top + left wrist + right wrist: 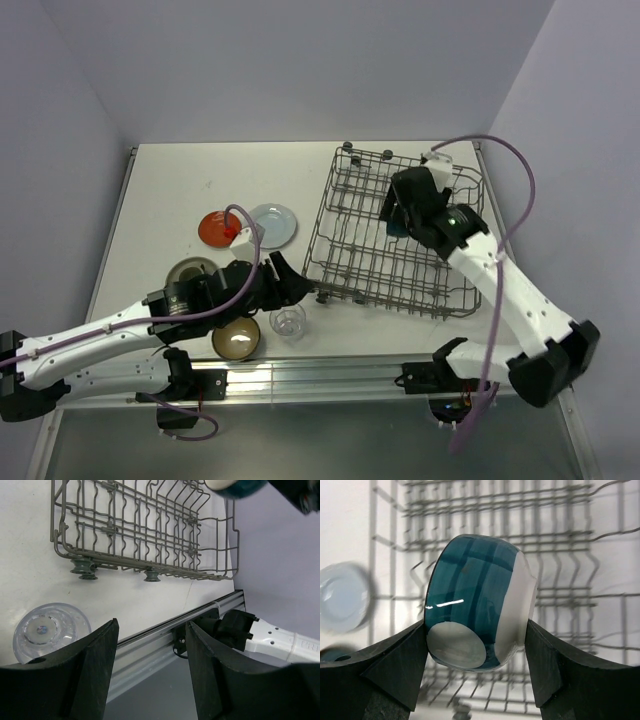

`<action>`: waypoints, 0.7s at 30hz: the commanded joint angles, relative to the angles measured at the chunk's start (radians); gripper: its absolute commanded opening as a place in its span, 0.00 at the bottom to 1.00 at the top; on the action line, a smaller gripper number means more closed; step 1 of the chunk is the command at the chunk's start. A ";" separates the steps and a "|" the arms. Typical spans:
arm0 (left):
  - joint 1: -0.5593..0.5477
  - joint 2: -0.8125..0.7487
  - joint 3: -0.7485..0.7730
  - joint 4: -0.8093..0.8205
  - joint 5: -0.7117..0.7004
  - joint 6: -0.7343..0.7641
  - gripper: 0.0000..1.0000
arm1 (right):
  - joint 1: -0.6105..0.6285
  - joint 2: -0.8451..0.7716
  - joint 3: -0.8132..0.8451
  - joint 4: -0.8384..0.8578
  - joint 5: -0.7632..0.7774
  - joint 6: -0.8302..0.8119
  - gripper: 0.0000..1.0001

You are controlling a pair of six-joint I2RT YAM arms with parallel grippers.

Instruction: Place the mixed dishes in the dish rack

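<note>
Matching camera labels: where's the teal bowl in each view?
Top external: bowl right of centre, above the rack.
Left wrist: top edge, right of centre, cut off.
Right wrist: centre, clamped in the right gripper.
Shared landmark: the rack, under the bowl in all three.

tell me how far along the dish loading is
Nothing loaded yet: the dish rack looks empty. In hand: the right gripper holds the teal-and-cream bowl over it; the left gripper is open. Left on the table: glass cup, brown bowl, red-orange plate, pale blue plate, a dark dish.
</note>
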 commanded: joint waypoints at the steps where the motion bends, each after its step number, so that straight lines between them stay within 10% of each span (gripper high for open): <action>1: 0.005 -0.035 0.033 -0.001 -0.019 0.037 0.61 | -0.080 0.107 0.137 0.014 0.096 -0.118 0.00; 21: 0.016 -0.054 -0.025 0.085 0.093 0.104 0.61 | -0.246 0.681 0.397 -0.023 0.429 -0.221 0.00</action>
